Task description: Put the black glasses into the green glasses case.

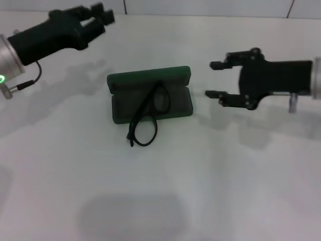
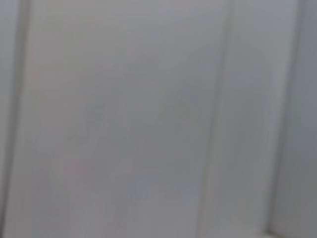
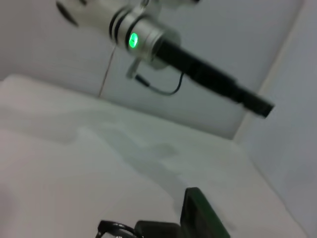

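Item: black glasses (image 1: 149, 113), half in and half out of the open green glasses case (image 1: 150, 95), centre of the white bench (image 1: 225, 175).

You have thin dark rims, two roundish clear lenses and slim temples. One lens lies on the dark lining. The other hangs over the case's near edge onto the bench. Judge them light, springy and fragile, with slick lenses. Take hold at the bridge or a rim edge, never on the glass. The case is a rigid, matte, round-cornered rectangle with its lid standing at the far side. It should hold steady under a light nudge. Your right gripper (image 1: 215, 79) hovers just right of the case with jaws spread wide, holding nothing. Your left gripper (image 1: 98, 17) sits raised at the far left, well apart. Its jaws stand slightly open.
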Motion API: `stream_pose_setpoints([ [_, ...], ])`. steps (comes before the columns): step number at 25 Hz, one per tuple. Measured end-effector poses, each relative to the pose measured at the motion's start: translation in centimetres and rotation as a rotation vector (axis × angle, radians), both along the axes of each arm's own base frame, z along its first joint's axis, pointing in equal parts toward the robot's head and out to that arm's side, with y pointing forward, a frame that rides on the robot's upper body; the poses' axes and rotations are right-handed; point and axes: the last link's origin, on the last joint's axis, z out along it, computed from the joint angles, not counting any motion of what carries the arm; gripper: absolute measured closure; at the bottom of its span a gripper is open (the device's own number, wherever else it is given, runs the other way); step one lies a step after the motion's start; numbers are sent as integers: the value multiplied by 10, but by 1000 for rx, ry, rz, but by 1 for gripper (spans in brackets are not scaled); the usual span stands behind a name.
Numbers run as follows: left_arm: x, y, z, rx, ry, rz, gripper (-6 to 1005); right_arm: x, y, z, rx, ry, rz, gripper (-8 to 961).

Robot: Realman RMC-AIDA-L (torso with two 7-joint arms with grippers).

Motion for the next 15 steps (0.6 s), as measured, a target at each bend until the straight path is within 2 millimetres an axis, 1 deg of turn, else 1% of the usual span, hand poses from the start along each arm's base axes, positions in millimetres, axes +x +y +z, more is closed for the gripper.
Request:
stream_pose_setpoints([
  [1, -3, -2, 0, 18, -22, 13, 805, -7, 5, -2, -8, -19, 9, 505],
  [3, -5, -5, -2, 0, -35, 32, 743, -16, 11, -4, -23, -35, 9, 439],
  [4, -6, -7, -5, -32, -23, 37, 712, -19, 13, -4, -23, -33, 4, 406],
  [5, -8, -10, -10, -96, 9, 39, 682, -20, 14, -4, -21, -31, -1, 407],
  [8, -16, -25, -22, -240, 93, 30, 589, -14, 16, 0, 18, -10, -33, 409],
  [12, -25, -47, -40, -360, 138, 28, 432, 1, 15, 14, 70, 43, -97, 410],
  [14, -29, -56, -48, -405, 165, 29, 348, 7, 14, 18, 84, 59, -119, 410],
  [15, -30, -59, -51, -423, 176, 27, 323, 10, 13, 20, 89, 66, -128, 410],
])
